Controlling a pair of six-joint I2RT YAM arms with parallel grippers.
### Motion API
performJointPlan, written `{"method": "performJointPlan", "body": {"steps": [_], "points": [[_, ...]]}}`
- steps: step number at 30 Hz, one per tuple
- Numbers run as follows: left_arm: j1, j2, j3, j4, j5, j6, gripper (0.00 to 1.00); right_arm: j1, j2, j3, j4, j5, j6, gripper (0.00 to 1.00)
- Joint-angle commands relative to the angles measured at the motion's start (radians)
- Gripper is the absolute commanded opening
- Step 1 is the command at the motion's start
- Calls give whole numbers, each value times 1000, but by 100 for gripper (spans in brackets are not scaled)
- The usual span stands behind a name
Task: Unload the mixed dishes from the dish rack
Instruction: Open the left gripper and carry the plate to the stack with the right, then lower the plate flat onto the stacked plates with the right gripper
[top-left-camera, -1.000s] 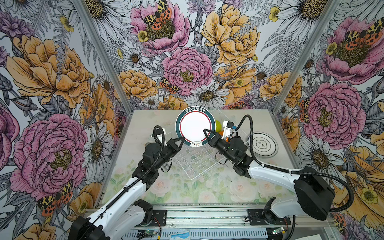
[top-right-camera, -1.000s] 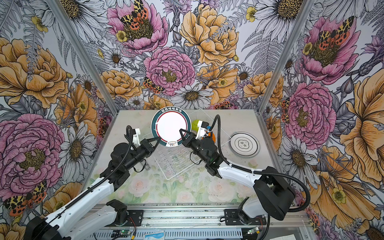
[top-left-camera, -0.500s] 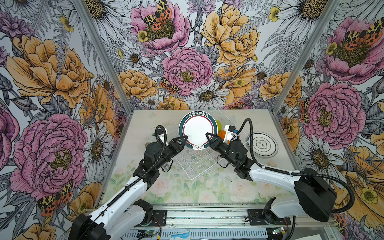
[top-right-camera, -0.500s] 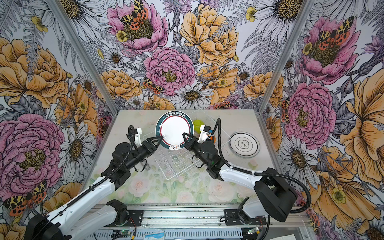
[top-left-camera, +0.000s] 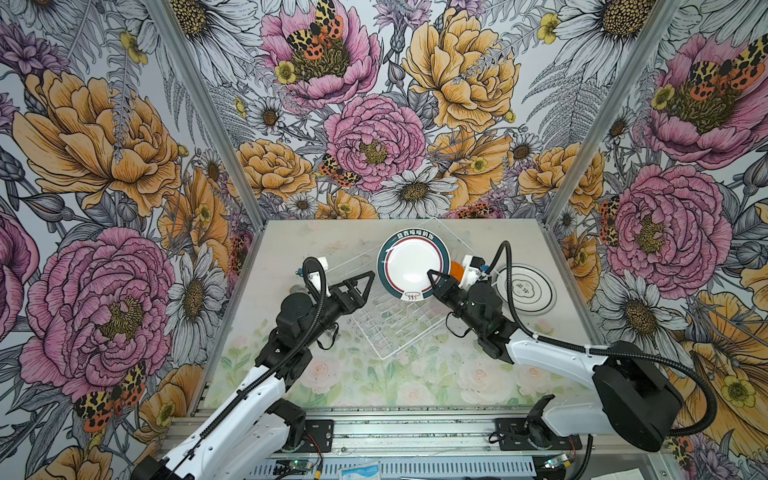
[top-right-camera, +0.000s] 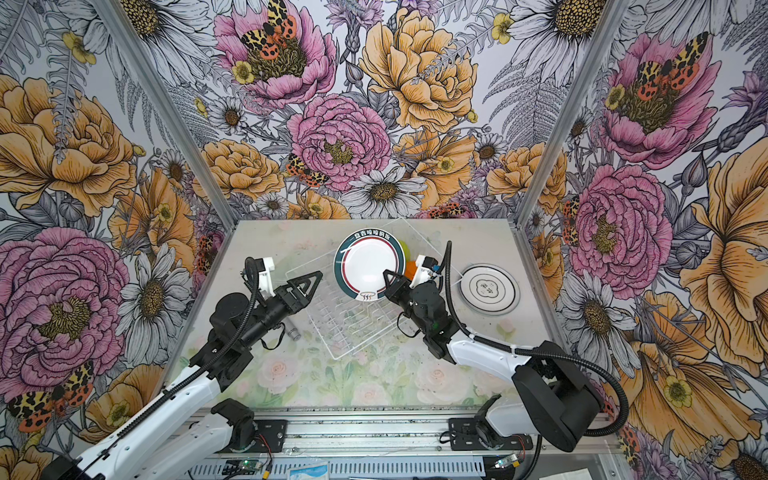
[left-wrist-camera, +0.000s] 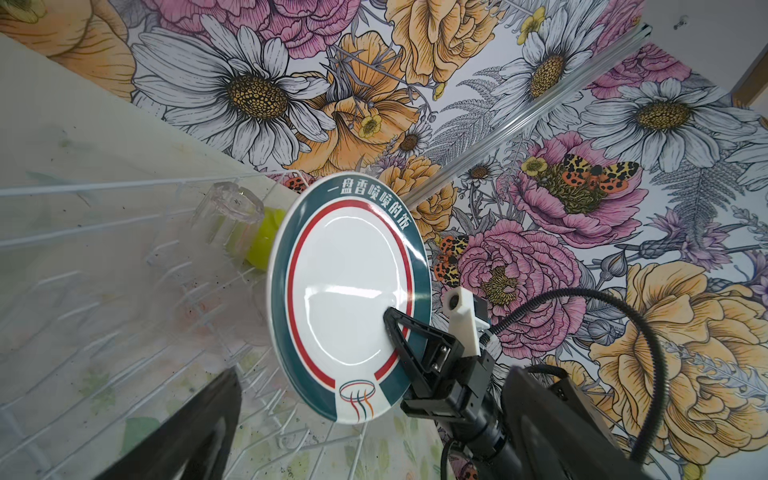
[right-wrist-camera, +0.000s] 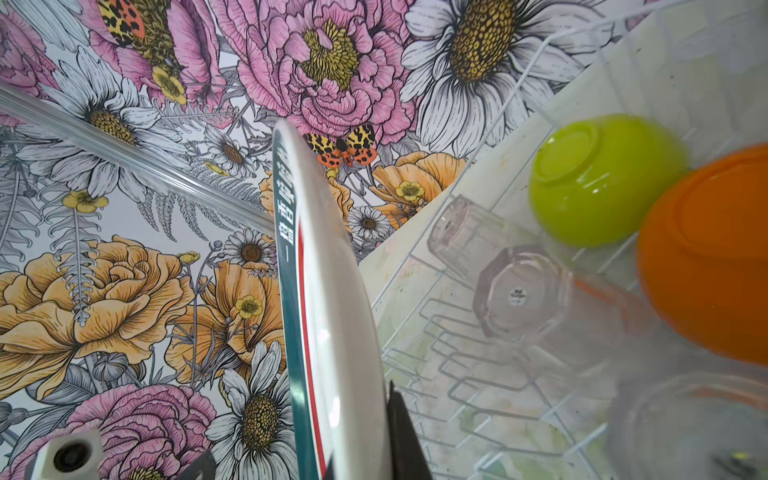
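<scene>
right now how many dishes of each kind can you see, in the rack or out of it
plates: 2, a teal-rimmed plate in the right hand, a dark-rimmed plate flat on the table
clear tumblers: 3, the last blurred
bowls: 2, a lime-green bowl, an orange bowl
total: 7

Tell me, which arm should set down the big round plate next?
Right. The right end effector is shut on the round white teal-rimmed plate, held above the white wire dish rack; the left end effector hangs open, apart from it.
</scene>
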Motion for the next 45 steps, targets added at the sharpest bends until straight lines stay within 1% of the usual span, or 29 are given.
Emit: {"method": "performJointPlan", "body": {"steps": [1,5,8,10,12,16,20,22,24,29,32,34,39,42,45], "points": [[-7,-26,-48,-17,-54,83,99,-51,-113,-23,32,11,5,0],[-40,-5,-81,60,-45,136,99,-132,-261,-64,-100,52,-40,0],[-62,42,-92,111,-30,185,99,-208,-387,-121,-156,81,-56,0],[-68,82,-115,195,11,202,99,-267,-471,-154,-199,94,-74,0],[-77,130,-150,339,74,209,99,-320,-553,-171,-280,115,-93,0],[-101,210,-164,473,184,206,99,-411,-648,-205,-339,120,-103,0],[-153,238,-167,544,237,242,99,-492,-658,-232,-379,117,-27,0],[-183,234,-174,546,234,288,99,-521,-641,-231,-380,96,-17,0],[-194,221,-187,546,214,310,99,-535,-623,-230,-379,105,-16,0],[-196,176,-205,526,166,329,99,-556,-611,-241,-379,183,5,0],[-195,167,-205,507,149,336,99,-587,-615,-246,-378,196,13,0],[-196,171,-205,508,150,336,99,-604,-624,-249,-379,207,15,0],[-198,188,-202,509,155,328,99,-638,-648,-262,-379,278,31,0],[-198,189,-202,511,155,323,99,-660,-642,-267,-387,322,43,0],[-198,183,-204,510,148,324,99,-681,-625,-274,-388,341,49,0]]}}
